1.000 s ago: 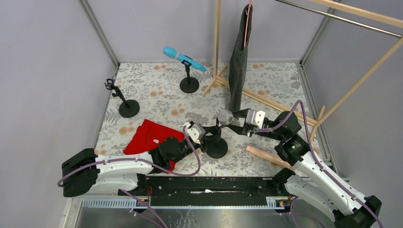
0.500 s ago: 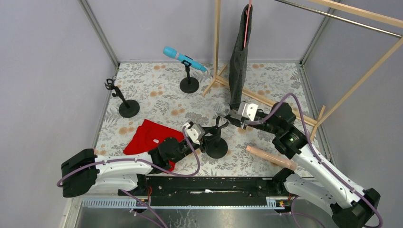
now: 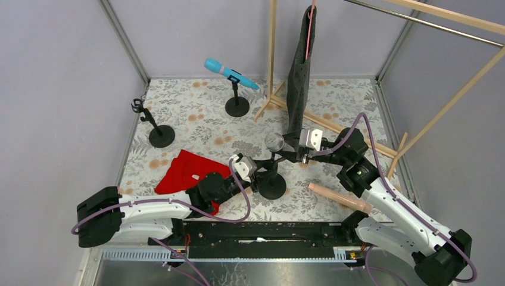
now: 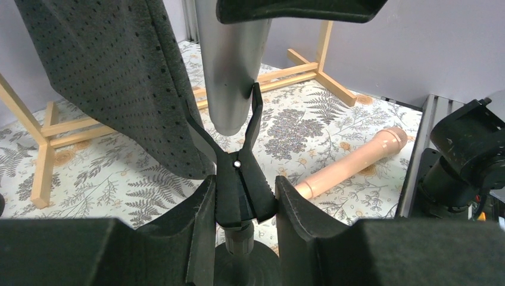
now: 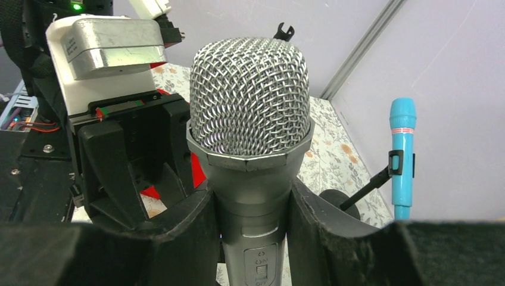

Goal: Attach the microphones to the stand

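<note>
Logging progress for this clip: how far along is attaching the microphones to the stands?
Done: the cyan microphone sits clipped on the back stand. In hand: the right gripper holds the silver microphone, its tail between the prongs of the near stand, which the left gripper grips; not visibly seated. Left: the peach microphone lies on the table, and the left stand is empty.

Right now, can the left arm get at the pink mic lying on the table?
Probably not yet. The left gripper is shut on the stand, and the pink mic lies beyond that stand, further right. Nothing covers the mic, but the left arm would first have to let go.
</note>
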### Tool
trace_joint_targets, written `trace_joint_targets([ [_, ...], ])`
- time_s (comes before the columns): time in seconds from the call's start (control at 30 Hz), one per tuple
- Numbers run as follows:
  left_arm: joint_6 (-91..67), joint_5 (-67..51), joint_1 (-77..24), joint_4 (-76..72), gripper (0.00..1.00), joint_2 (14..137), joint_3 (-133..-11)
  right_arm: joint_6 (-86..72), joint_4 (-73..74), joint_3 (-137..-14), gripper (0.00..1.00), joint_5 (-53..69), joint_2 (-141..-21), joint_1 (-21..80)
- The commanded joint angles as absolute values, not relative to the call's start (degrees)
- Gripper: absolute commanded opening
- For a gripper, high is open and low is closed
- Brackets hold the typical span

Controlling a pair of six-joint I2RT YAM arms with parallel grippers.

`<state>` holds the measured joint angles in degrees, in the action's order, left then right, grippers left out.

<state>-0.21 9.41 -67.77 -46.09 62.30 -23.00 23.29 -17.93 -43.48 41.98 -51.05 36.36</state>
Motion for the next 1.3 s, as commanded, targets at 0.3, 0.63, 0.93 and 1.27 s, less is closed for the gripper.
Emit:
trace_joint_targets([
  [0.3, -1.41, 7.63, -68.05, -50.89, 0.0, 61.26, -22.7, 18.39, -24.07, -39.8, 0.0, 47.33, -49.45, 36.27],
  [0.63, -1.38, 7.2, -68.03, -50.72, 0.0, 61.28, -22.94, 17.83, -24.29, -37.67, 0.0, 49.15, -49.26, 36.21],
  [0.93, -1.48, 7.34, -68.07, -50.74, 0.0, 61.08, -22.73, 17.8, -23.59, -36.88, 0.0, 52.69, -50.1, 36.19],
  [1.27, -1.49, 7.18, -67.98, -51.04, 0.0, 61.0, -22.46, 20.35, -19.07, -35.99, 0.0, 54.28, -50.14, 36.26],
])
